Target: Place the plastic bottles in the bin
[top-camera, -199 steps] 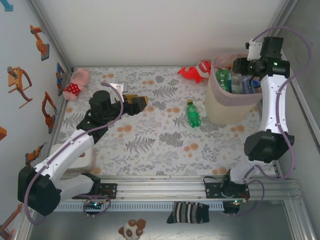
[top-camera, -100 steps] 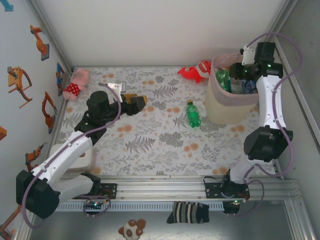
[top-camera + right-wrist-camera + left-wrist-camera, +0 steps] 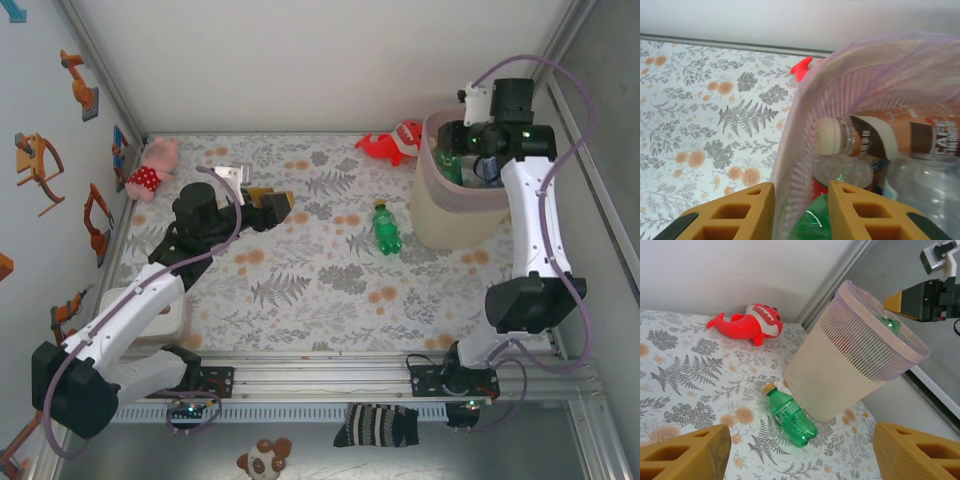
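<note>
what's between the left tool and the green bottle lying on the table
Nothing: only bare floral table cover lies between the left tool and the green bottle, as the top view shows.

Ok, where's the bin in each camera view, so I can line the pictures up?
Top external: the bin stands far right on the table.
Left wrist: the bin is right of centre, a green bottle lying at its foot.
Right wrist: the bin's pink-lined rim curves through the centre, bottles inside.
Shared landmark: the red toy, just left of the bin in all three.
</note>
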`<control>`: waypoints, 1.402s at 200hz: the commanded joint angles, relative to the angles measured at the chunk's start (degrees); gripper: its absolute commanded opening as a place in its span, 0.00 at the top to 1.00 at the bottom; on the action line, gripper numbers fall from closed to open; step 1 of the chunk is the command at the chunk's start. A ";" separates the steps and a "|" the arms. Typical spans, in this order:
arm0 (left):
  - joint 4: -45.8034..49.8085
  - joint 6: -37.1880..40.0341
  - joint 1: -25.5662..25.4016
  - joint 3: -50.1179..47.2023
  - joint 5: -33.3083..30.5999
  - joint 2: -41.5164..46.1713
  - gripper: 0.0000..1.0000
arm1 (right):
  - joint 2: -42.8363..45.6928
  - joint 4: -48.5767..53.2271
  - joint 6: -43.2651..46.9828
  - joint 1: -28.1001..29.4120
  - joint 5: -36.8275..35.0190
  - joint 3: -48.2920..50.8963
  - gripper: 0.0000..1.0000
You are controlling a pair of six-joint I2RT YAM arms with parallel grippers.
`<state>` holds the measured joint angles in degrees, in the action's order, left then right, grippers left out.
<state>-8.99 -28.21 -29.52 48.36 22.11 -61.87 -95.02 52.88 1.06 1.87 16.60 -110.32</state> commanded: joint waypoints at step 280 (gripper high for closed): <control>0.30 -1.08 0.53 -1.43 0.07 2.89 0.26 | 10.88 3.06 -3.11 6.02 -9.87 5.56 0.75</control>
<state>-8.29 -28.71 -29.21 47.13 22.06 -59.96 -84.71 53.76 -0.73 4.05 7.53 -101.36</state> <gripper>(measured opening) 0.743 0.249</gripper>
